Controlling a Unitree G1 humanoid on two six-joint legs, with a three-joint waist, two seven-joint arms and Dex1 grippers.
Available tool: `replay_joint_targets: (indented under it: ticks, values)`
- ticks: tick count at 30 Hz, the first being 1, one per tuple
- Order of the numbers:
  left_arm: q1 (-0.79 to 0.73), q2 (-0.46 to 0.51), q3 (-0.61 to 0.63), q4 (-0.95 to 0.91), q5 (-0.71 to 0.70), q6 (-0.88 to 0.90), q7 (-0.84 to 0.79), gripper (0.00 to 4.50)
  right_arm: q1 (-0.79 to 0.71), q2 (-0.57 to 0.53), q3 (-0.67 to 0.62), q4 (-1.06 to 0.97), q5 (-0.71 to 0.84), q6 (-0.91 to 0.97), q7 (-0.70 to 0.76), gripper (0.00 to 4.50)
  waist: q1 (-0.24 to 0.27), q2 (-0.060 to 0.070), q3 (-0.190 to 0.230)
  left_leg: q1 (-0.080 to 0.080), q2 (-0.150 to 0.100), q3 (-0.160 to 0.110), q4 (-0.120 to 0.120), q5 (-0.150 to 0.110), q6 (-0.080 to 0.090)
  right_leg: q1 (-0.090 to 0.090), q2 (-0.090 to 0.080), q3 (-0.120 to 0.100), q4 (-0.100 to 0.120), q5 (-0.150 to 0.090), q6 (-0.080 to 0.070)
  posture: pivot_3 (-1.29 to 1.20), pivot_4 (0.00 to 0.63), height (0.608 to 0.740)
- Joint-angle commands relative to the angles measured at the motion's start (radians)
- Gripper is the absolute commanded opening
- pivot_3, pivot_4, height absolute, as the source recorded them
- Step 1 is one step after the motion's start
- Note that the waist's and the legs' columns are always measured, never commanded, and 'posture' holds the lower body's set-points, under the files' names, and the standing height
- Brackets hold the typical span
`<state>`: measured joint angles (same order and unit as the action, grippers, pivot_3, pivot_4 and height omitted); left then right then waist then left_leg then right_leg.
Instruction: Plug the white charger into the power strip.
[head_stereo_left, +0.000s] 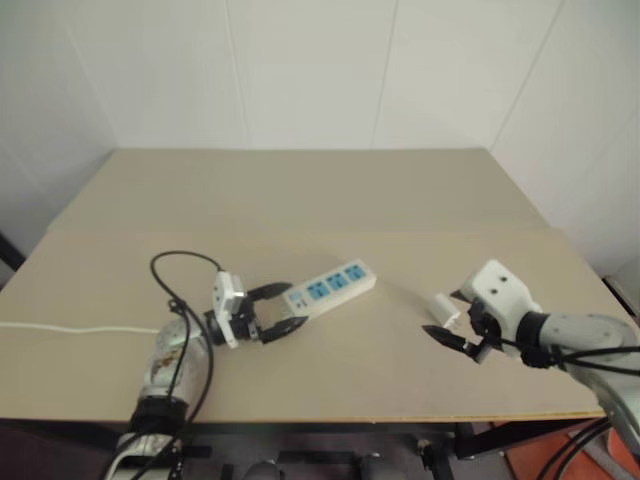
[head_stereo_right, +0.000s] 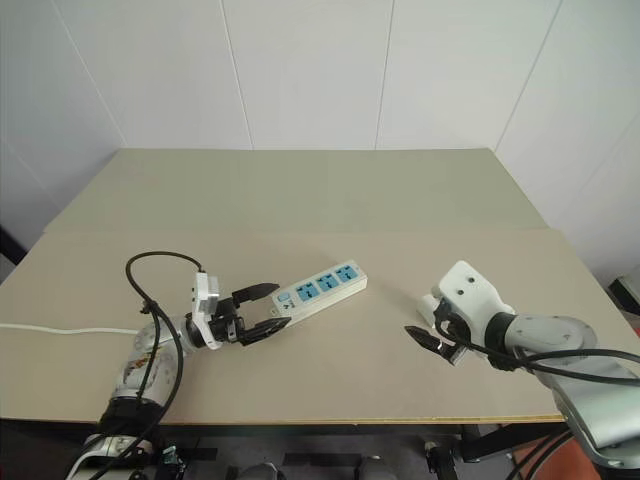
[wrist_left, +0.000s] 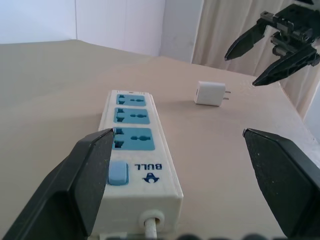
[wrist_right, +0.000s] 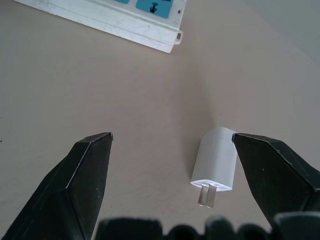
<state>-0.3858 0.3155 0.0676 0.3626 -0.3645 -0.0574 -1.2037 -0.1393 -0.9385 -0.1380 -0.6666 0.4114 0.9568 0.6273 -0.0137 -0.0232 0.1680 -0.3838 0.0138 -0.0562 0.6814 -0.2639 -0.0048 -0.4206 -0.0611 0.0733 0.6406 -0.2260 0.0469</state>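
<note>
The power strip (head_stereo_left: 330, 285) lies flat on the beige table (head_stereo_left: 300, 190), a long white bar with three light-blue sockets and a switch at its near-left end. My left gripper (head_stereo_left: 288, 308) is open at that switch end, with one finger (wrist_left: 92, 170) beside the strip (wrist_left: 132, 135) and the other well off to its side. The white charger (wrist_right: 216, 160) lies on its side on the table to the strip's right, prongs showing. My right gripper (wrist_right: 172, 135) hovers open well above the table, with neither finger (wrist_right: 275, 175) down next to the charger.
A white cord (head_stereo_left: 70, 328) runs from the strip's end toward the table's left edge. White walls stand behind the table. The table's front edge (head_stereo_left: 350, 418) is close to both arms.
</note>
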Motion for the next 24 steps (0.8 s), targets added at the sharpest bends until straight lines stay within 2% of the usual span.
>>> replay_joint_targets:
  ticks: [1,12,24]
  values:
    - [-0.025,-0.030,0.006,0.075,0.053,-0.145,0.082,4.49,0.007,-0.010,-0.043,-0.042,-0.008,-0.014,-0.008,4.50,0.001,0.000,0.000,0.000,0.000,0.000,0.000,0.000,0.000,0.000,0.000,0.000,0.000,0.000,0.000,0.00,0.150,0.740]
    - [-0.106,-0.031,-0.023,0.313,0.106,-0.297,0.086,4.49,-0.005,0.003,-0.022,-0.039,-0.015,-0.011,-0.026,4.50,0.001,0.000,-0.001,0.001,0.000,0.000,0.000,0.000,0.000,0.001,0.000,0.000,0.000,0.000,0.000,0.00,0.150,0.740]
    - [-0.110,-0.009,-0.065,0.305,0.141,-0.230,0.084,4.49,0.021,0.016,-0.020,-0.051,-0.022,-0.012,-0.055,4.50,0.000,0.001,-0.004,0.001,0.000,0.000,0.000,0.000,0.000,0.001,0.000,0.000,0.000,0.000,0.000,0.00,0.150,0.740]
